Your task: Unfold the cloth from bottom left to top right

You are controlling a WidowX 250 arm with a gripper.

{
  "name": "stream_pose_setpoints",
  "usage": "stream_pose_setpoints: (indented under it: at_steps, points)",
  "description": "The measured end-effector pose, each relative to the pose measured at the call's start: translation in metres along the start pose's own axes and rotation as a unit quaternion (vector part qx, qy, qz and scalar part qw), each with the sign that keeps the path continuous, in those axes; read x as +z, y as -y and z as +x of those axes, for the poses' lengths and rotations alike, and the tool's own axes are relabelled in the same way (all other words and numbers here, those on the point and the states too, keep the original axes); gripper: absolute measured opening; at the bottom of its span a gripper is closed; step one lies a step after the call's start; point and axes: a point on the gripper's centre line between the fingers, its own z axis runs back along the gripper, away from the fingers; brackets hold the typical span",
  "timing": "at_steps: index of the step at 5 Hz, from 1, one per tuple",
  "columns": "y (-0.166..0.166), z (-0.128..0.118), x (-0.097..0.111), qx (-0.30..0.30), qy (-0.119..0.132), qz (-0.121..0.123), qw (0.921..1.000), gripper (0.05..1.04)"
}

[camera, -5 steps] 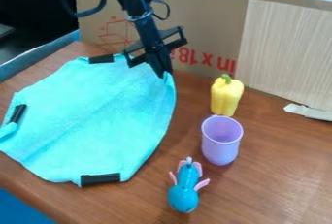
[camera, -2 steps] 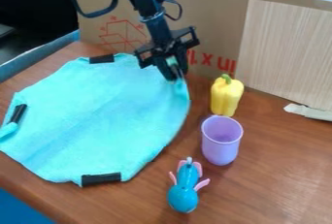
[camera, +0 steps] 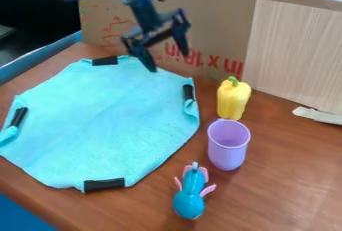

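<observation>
- Starting at the left, we see the light turquoise, roughly octagonal fabric cloth (camera: 107, 120) spread mostly flat on the brown wooden table (camera: 280, 180), its left edge curled beside a short black strip (camera: 19, 117).
- Further along the cloth, we find one black strip (camera: 105, 61) at the far edge and another (camera: 104, 185) at the near edge.
- We have the black two-finger tool (camera: 169, 61) by the cloth's far right edge, its fingers spread wide with nothing between them; we cannot tell whether the left fingertip touches the fabric.
- Just below it to the right, we see a black strip (camera: 188, 93) where the edge curls.
- Then we come to a glossy blue toy with pink flaps (camera: 189, 202), a lilac plastic cup (camera: 228, 150) and, just behind the cup, a yellow toy bell pepper (camera: 232, 100).
- Farther right, we see a pale wood-grain panel (camera: 297, 55).
</observation>
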Motion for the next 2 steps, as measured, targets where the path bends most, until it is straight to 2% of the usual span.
stream_pose_setpoints:
  at_steps: [1, 2]
  points:
    - [-0.022, 0.005, 0.049, -0.014, -0.003, 0.004, 0.9999, 1.0]
    - [-0.059, 0.001, 0.088, -0.051, -0.01, 0.147, 0.9877, 0.999]
